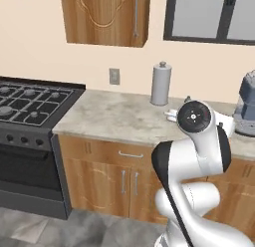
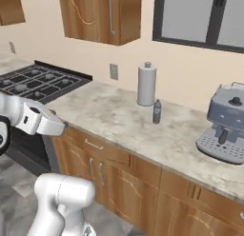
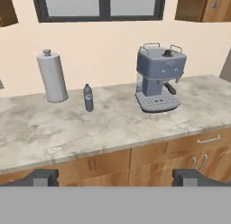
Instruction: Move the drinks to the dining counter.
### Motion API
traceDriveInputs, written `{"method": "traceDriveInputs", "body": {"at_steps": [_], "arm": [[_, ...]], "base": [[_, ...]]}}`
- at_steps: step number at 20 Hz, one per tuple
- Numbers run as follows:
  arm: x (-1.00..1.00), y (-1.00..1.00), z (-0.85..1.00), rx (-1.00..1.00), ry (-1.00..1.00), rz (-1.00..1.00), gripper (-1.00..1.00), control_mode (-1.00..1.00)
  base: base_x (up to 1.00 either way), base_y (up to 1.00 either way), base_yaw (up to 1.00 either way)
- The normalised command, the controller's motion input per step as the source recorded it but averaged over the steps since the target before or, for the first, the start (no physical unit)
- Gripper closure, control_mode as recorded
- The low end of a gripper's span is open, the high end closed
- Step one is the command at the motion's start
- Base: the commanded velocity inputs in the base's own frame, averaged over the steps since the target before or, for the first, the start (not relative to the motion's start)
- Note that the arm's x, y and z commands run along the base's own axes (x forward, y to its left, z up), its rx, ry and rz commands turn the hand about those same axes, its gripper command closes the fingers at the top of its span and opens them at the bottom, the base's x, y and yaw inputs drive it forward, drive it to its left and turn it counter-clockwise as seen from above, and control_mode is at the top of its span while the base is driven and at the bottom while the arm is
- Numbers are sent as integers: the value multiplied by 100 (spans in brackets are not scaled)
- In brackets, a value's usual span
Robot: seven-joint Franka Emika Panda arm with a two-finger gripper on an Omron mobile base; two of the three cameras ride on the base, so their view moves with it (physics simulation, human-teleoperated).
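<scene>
Water bottle, small, clear grey-blue (image 3: 88, 97), is standing upright on the beige veined marble tabletop (image 3: 90, 128) under the dark-framed window (image 3: 99, 4), and it is sitting just beside the tall grey cylindrical canister with a knob on top (image 3: 52, 77), a little in front of it in the right base view (image 2: 156, 111). Further along the same tabletop, well apart from the bottle, the blue-grey espresso machine (image 3: 159, 78) is resting near the wall. The robot's two dark fingers (image 3: 40, 177) are rising at the bottom of the hand view, spread wide apart and grasping nothing, with the wooden cabinet fronts (image 3: 149, 157) showing between them; the bottle is lying well ahead of them, untouched. In the left base view the white arm (image 1: 199, 156) is standing in front of the tabletop, with the canister (image 1: 161, 84) behind it and the black gas stove (image 1: 30, 104) off to the side. A wooden wall cabinet (image 1: 107, 17) is hanging above.
</scene>
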Motion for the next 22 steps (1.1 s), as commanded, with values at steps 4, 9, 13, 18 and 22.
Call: {"method": "traceDriveInputs", "body": {"at_steps": [4,9,13,18,22], "arm": [[0,0,0,0,0,0,-100,100],[0,0,0,0,0,0,-100,100],[0,0,0,0,0,0,-100,100],[0,0,0,0,0,0,-100,100],[0,0,0,0,0,0,-100,100]], "base": [[59,-8,-46],[7,0,-33],[6,0,-33],[-2,0,-22],[26,0,-2]]}}
